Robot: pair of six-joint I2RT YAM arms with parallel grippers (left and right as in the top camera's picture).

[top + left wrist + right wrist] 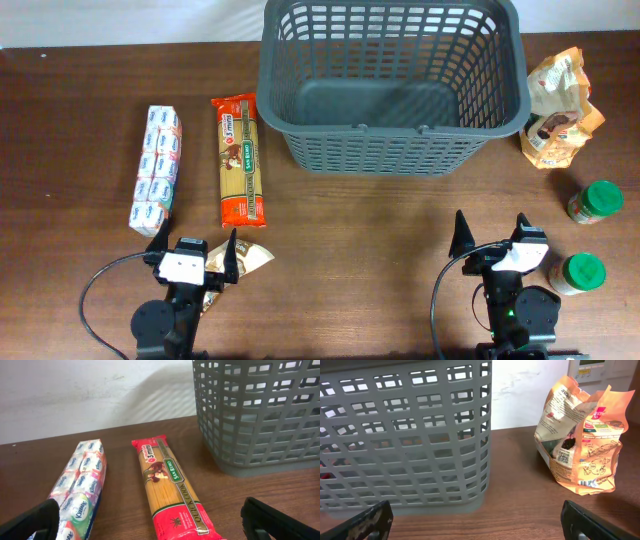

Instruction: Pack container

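Slotted grey plastic container, glossy pasta packet, left gripper spread, right gripper spread

Matt plastic container, wood-grain table

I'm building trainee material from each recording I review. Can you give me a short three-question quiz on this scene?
1. True or false: the pasta packet is already inside the container.
2. How many green-lidded jars are in the overhead view? A one, B two, C three.
3. Fill in: the left gripper and the right gripper both have ___ jaws.

Key: 1 false; 2 B; 3 open.
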